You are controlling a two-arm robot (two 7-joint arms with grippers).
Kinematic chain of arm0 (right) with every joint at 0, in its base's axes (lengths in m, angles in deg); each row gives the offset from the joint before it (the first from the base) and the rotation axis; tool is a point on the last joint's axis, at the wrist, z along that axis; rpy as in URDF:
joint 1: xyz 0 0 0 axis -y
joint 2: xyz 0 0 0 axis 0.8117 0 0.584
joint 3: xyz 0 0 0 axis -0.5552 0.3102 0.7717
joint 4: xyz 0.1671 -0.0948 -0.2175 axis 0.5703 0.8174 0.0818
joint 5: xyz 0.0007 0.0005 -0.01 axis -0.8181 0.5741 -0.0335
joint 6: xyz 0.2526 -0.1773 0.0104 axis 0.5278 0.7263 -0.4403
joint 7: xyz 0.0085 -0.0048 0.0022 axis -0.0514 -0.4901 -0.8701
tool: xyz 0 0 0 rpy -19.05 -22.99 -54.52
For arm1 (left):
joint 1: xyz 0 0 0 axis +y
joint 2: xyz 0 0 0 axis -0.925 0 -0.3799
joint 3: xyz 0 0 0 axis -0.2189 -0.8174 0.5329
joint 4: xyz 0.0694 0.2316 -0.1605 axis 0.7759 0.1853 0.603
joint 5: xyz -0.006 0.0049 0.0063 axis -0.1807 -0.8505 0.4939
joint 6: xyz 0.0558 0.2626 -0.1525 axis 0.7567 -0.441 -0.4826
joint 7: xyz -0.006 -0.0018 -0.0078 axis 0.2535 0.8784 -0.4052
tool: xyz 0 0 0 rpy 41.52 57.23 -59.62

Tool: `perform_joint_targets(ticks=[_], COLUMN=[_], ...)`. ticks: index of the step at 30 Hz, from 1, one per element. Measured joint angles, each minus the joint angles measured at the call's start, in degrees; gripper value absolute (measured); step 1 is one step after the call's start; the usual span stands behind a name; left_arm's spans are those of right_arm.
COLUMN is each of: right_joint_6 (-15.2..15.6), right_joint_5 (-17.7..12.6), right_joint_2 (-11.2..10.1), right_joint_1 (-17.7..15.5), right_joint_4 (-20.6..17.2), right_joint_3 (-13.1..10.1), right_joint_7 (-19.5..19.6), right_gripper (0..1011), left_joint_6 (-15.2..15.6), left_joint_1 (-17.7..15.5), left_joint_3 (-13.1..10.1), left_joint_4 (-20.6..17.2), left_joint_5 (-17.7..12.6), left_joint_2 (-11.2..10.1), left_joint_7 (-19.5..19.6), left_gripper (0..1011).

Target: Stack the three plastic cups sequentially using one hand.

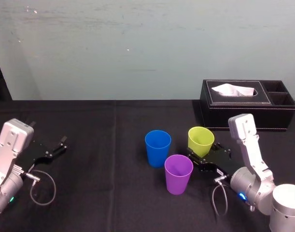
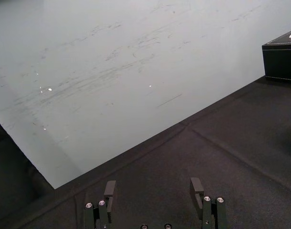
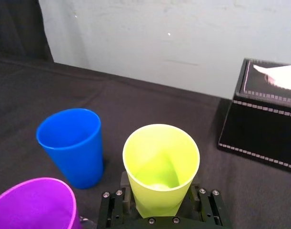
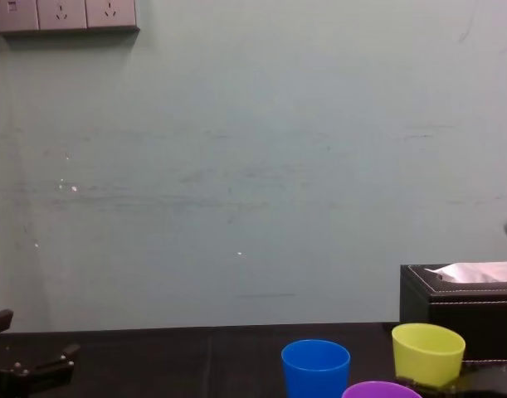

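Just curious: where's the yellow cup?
In the head view the yellow cup is right of centre, between the right end effector's jaws, beside the blue cup, behind the purple cup.

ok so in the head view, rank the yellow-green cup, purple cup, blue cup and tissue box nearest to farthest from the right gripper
1. yellow-green cup, between the right gripper's fingers
2. purple cup, just to its left
3. blue cup, farther left
4. tissue box, behind, at the back right
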Motion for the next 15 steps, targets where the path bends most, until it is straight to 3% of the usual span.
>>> perform_joint_targets(ticks=[8,15], right_joint_6=[3.43,6.88], right_joint_5=[0.95,1.09], right_joint_2=[-0.90,-1.22], right_joint_1=[0.51,2.86], right_joint_4=[-3.98,-6.68], right_joint_3=[-0.12,-0.38], right_joint_7=[-0.44,-1.31], right_gripper=[707,707], left_joint_6=[0.00,0.00], left_joint_1=[0.00,0.00], left_joint_3=[0.00,0.00], left_joint_4=[0.00,0.00], left_joint_5=[0.00,0.00], left_joint_2=[0.00,0.00], left_joint_7=[0.00,0.00], left_gripper=[1000,1000])
